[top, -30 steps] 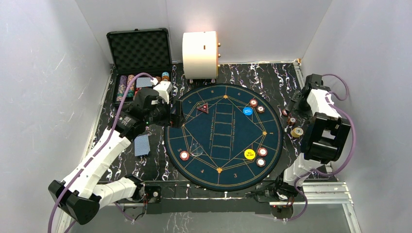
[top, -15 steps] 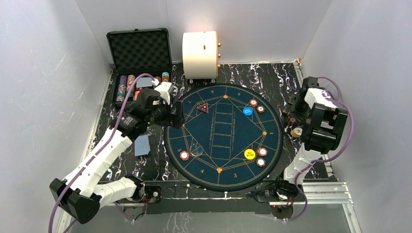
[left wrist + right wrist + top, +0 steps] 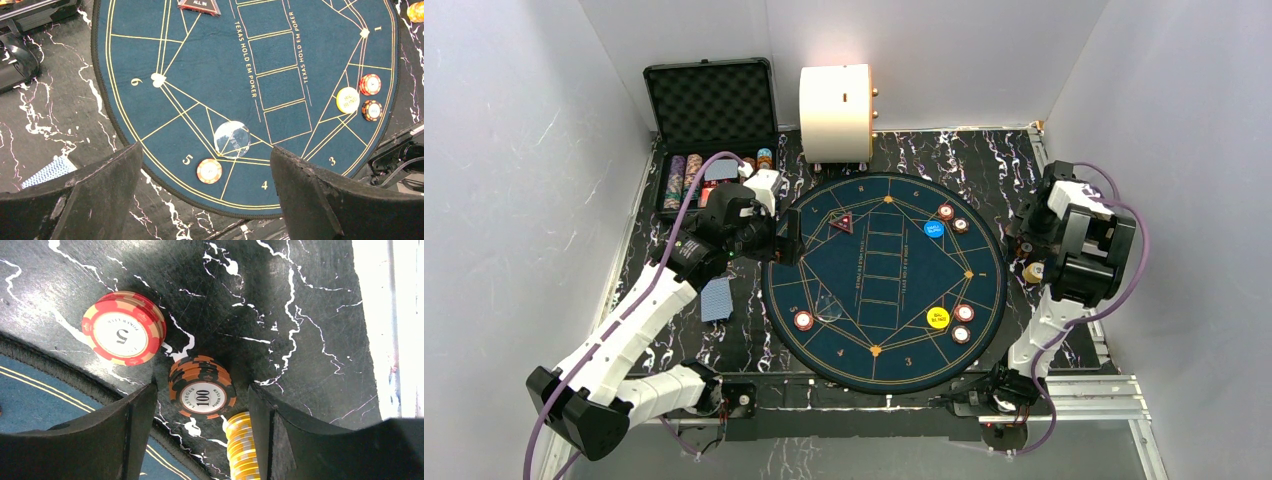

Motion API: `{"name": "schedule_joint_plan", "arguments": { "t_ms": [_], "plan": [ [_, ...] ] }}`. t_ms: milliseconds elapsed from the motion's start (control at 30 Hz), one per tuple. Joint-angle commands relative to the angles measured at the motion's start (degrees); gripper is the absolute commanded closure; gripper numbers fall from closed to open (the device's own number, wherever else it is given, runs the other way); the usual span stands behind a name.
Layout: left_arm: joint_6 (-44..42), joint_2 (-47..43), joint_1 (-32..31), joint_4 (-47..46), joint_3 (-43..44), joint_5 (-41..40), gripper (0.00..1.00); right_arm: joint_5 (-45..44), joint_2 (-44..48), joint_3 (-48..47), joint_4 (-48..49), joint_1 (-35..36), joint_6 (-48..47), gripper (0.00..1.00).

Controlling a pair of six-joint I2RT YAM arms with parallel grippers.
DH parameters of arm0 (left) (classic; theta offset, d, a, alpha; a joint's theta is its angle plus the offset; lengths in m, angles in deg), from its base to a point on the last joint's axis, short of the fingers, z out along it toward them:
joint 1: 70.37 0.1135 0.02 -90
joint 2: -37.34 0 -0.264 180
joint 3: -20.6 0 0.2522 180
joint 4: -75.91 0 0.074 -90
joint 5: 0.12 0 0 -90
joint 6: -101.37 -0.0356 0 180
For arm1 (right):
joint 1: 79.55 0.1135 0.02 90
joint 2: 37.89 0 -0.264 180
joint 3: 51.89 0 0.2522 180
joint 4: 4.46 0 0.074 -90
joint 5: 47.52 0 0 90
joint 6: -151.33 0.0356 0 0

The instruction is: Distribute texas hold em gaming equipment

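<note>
The round blue poker mat [image 3: 886, 350] carries a red triangular marker [image 3: 841, 222], a blue button [image 3: 933, 228], a yellow button [image 3: 937, 318] and several red-and-white chips, one near seat 5 [image 3: 209, 171]. A clear disc [image 3: 232, 139] lies beside that chip. Blue-backed cards [image 3: 716, 298] lie left of the mat. My left gripper [image 3: 206, 150] hangs open above the mat's left side, holding nothing. Off the mat's right edge, my right gripper [image 3: 202, 390] is open low over a black-and-orange 100 stack [image 3: 202, 395] and a yellow stack [image 3: 243, 445], which stands close to the right finger [image 3: 300, 440]. A red 5 stack [image 3: 123, 327] sits beyond.
A black foam-lined case [image 3: 711, 100] with chip rows stands open at the back left. A big cream cylinder [image 3: 836, 100] stands behind the mat. White walls close in on both sides, and a metal rail [image 3: 1084, 390] runs along the near right edge.
My right arm has drawn in over the chip stacks beside the mat, and its jaws have narrowed. The left arm has not moved.
</note>
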Motion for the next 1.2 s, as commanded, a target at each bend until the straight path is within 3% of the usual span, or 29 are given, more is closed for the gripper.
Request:
{"name": "schedule_joint_plan", "arguments": {
  "t_ms": [0,233,300,333,400,567,833,1033,1167],
  "plan": [
    [-0.54,-0.04,-0.37,0.22,0.69,-0.76,0.02,-0.15,-1.45,-2.58,0.40,-0.14,-0.72,0.27],
    [-0.42,-0.22,-0.38,0.38,0.64,-0.89,0.02,-0.68,-1.02,-2.18,0.33,-0.14,-0.65,0.38],
    [-0.41,-0.31,-0.36,1.19,1.79,-0.79,0.02,-1.14,-0.31,-1.92,0.28,-0.14,-0.17,0.45],
    [-0.16,-0.42,-0.36,1.91,2.78,-0.86,0.02,-2.26,1.03,-1.55,0.35,-0.14,0.57,0.56],
    [0.93,-1.04,-0.27,3.22,4.39,-0.42,0.02,-2.12,4.62,-1.42,0.06,-0.09,1.42,0.66],
    [4.67,-2.33,-0.34,4.93,4.91,0.04,0.02,0.61,14.37,-1.48,-2.15,2.31,2.62,0.70],
    [12.09,-6.33,-0.33,10.41,9.59,-6.73,0.02,-0.02,21.17,3.66,-5.14,39.63,12.51,0.71],
    [14.43,-10.35,-0.29,13.94,14.06,-11.06,0.02,-1.68,15.15,0.21,-5.36,66.75,21.30,0.71],
    [15.03,-11.34,-0.28,17.15,17.22,-12.63,0.02,-3.40,8.41,-3.69,-6.71,79.95,23.78,0.71]
  ]
}}
